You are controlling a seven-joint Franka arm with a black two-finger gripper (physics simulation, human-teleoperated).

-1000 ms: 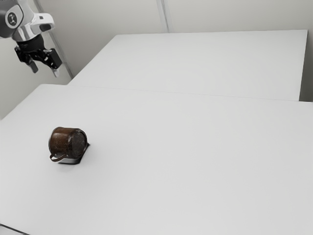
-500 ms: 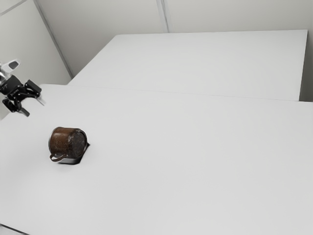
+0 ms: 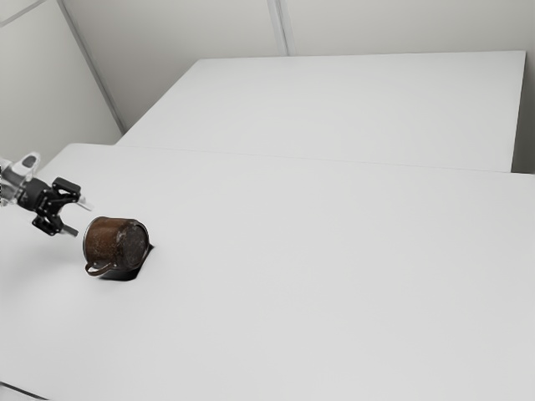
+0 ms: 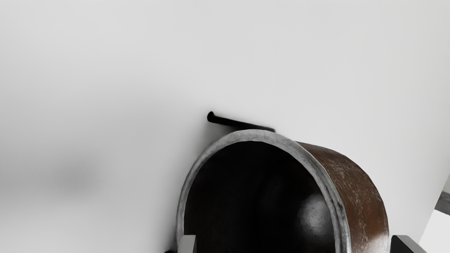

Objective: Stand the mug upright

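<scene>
The gripper (image 3: 84, 219) is at the exterior view's left, close beside the mug on its open-mouth side, fingers spread. The brown, worn metal mug (image 3: 114, 242) lies on its side on the white table (image 3: 318, 276), its base facing the exterior view's right and its handle low near the tabletop. In the wrist view the mug (image 4: 355, 182) shows its grey rim and dark inside toward the hand. The gripper (image 4: 293, 244) stands open there, one fingertip overlapping the rim and the other beyond the mug's outer wall.
A second white surface (image 3: 334, 109) adjoins behind the table, with grey walls past it. A dark strip crosses the table's near corner at the exterior view's lower left.
My gripper has come down from the exterior view's upper left and moved toward its right, up to the mug, tilting as it came. The mug has not moved.
</scene>
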